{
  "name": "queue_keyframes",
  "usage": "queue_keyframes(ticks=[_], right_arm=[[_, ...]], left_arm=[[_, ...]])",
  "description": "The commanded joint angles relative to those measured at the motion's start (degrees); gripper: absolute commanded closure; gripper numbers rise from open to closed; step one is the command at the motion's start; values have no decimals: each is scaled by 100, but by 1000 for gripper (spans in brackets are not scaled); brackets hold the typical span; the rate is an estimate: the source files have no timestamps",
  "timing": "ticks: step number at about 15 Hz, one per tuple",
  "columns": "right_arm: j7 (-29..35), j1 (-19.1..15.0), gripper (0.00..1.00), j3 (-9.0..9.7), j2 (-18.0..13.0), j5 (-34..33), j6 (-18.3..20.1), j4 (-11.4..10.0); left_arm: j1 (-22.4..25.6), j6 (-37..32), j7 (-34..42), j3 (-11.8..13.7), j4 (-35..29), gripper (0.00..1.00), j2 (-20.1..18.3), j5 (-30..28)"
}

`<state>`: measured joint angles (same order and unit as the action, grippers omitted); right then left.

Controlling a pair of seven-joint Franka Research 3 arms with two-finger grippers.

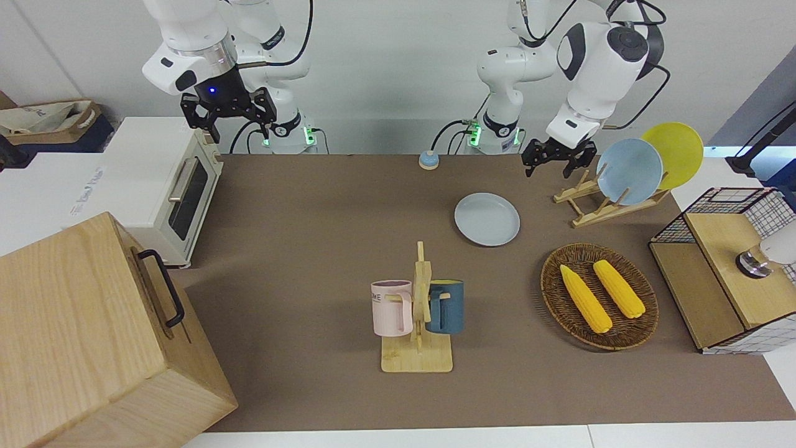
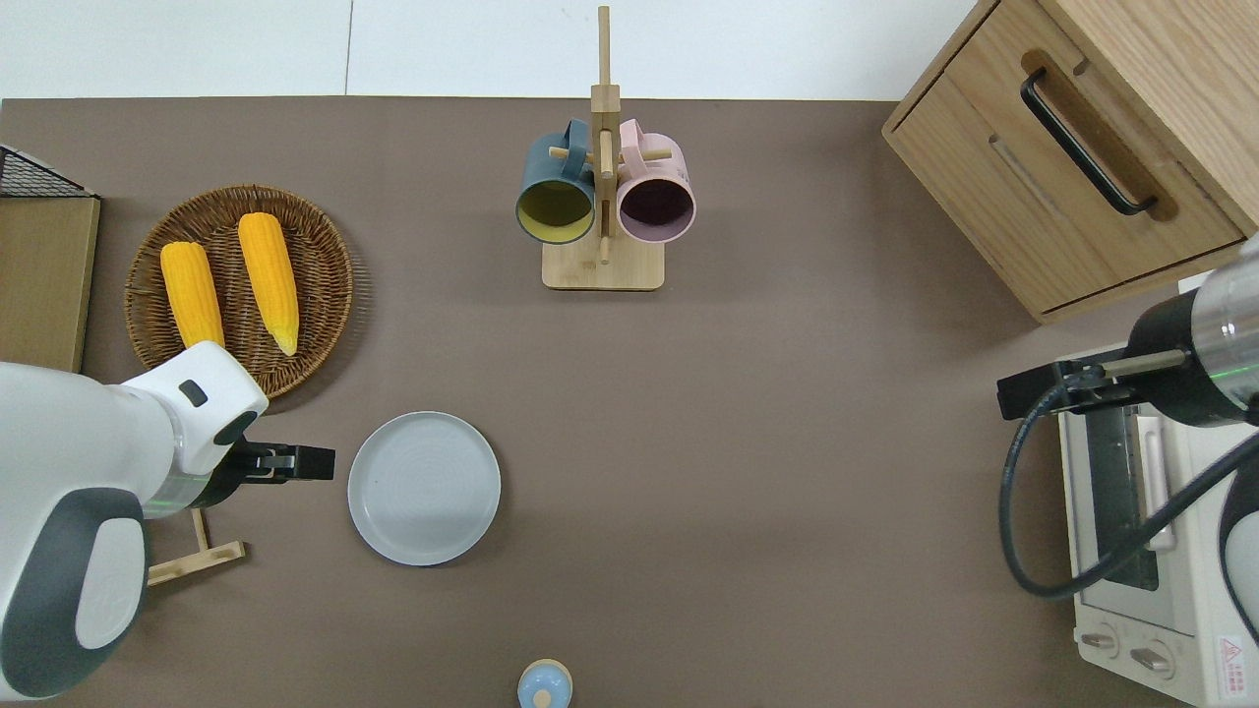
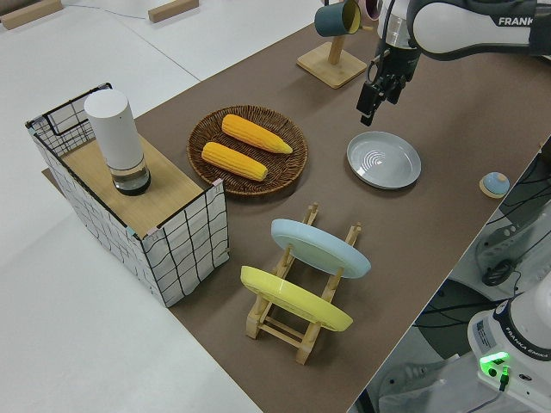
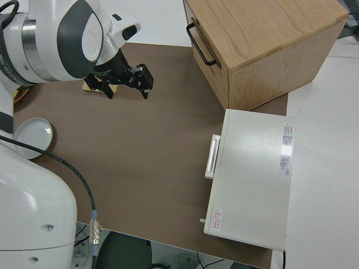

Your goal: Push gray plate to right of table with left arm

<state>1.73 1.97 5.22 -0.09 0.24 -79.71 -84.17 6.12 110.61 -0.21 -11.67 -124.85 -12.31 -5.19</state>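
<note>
The gray plate [image 1: 487, 219] lies flat on the brown table [image 1: 311, 218], nearer to the robots than the mug rack. It also shows in the overhead view [image 2: 424, 488] and in the left side view [image 3: 384, 160]. My left gripper [image 1: 550, 163] is open and empty. In the overhead view it [image 2: 315, 462] hangs over the table just beside the plate's rim, on the side toward the left arm's end, between the plate and the plate rack. It does not touch the plate. My right gripper [image 1: 228, 115] is open and parked.
A wooden plate rack [image 1: 591, 205] holds a sky-blue plate [image 1: 629, 171] and a yellow plate [image 1: 675, 152]. A wicker basket [image 1: 647, 311] holds two corn cobs. A mug rack [image 1: 418, 311], a wooden cabinet [image 1: 93, 336], a toaster oven [image 1: 168, 186] and a small blue bell [image 1: 428, 160] also stand here.
</note>
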Motion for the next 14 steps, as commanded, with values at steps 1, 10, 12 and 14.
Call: queue_keyframes(ticks=[1,10,12,14], right_arm=[[-15,-66,17,32,-43,55,69,6],[-15,-66,17,32,-43,46,69,-3],[-15,-66,17,32,-43,46,69,6],[-15,-66,17,32,-43,46,69,6]], left_arm=[[-164,951,-49,42,-829,9,-132,-69],[-296,2033,-49,51,-1322,13,738,-78],[-304,2437,-49,51,-1559,13,809,-78],[-304,2684,-40,51,-1718,13,896,-69]])
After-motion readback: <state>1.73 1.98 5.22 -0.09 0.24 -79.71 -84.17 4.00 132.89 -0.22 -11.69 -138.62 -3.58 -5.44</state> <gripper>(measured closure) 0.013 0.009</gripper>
